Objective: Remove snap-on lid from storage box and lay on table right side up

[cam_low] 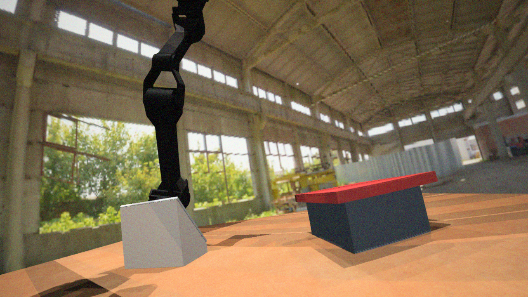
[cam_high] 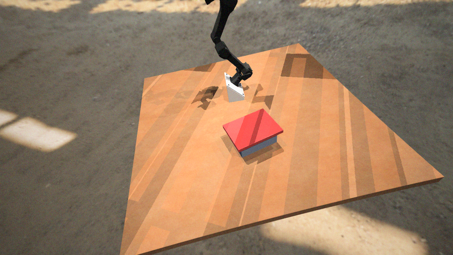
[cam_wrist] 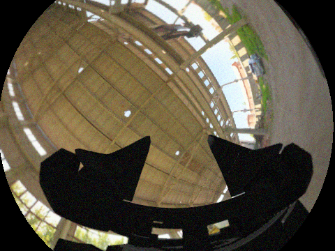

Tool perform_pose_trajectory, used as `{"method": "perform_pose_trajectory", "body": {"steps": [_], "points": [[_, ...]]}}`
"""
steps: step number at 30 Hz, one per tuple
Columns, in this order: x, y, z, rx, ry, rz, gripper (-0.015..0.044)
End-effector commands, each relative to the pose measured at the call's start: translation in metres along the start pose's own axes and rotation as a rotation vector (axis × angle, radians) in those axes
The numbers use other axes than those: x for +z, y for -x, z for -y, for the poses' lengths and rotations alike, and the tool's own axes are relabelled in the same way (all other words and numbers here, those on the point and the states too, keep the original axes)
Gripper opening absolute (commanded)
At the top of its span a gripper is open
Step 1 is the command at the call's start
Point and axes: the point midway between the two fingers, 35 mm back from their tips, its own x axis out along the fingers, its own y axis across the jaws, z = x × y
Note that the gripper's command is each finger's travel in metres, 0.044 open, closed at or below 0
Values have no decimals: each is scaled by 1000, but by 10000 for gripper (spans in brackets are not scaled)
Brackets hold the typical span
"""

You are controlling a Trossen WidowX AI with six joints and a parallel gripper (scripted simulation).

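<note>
A red flat lid (cam_high: pixel 252 128) sits closed on a dark blue-grey storage box (cam_high: pixel 258 146) near the middle of the wooden table. It also shows in the exterior view, the lid (cam_low: pixel 365 187) level on the box (cam_low: pixel 369 219). The black arm (cam_high: pixel 225 47) rises from its grey base (cam_high: pixel 234 91) at the far side of the table and leaves the top of the top and exterior views. In the wrist view my gripper (cam_wrist: pixel 179 139) is open and empty, its two black fingers pointing up at the hall roof. The box and lid are not in the wrist view.
The grey arm base (cam_low: pixel 160 232) stands behind the box with a gap between them. The table has open edges on all sides and rough ground around it.
</note>
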Motion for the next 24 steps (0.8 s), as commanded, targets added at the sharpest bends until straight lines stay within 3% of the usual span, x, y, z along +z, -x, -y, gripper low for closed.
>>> {"method": "perform_pose_trajectory", "body": {"steps": [1,7,13,20,24], "points": [[-2,1,-2,4,2,-4,374],[-76,29,-55,139,78,-146,235],[-138,60,-89,241,144,-268,235],[-239,125,-119,387,260,-480,235],[-260,139,-116,391,248,-540,235]]}}
